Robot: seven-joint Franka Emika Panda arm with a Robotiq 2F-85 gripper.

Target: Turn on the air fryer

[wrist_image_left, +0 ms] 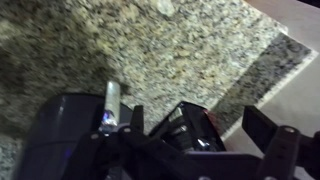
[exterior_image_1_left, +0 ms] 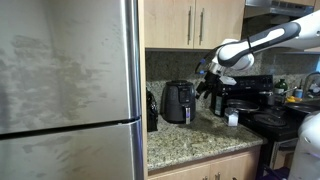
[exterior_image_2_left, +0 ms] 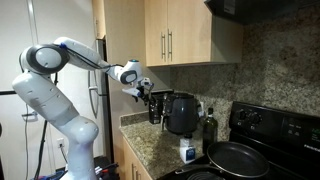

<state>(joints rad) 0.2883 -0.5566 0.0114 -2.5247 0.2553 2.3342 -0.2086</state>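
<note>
One air fryer (exterior_image_1_left: 178,101), one refrigerator (exterior_image_1_left: 65,90), one pan (exterior_image_2_left: 238,158), one stove (exterior_image_2_left: 272,123).

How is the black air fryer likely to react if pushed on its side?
The air fryer looks rigid and bulky, so it probably won't flex. Its glossy rounded shell may be slippery to grip. Standing upright on the smooth granite counter, it might slide rather than roll.
</note>
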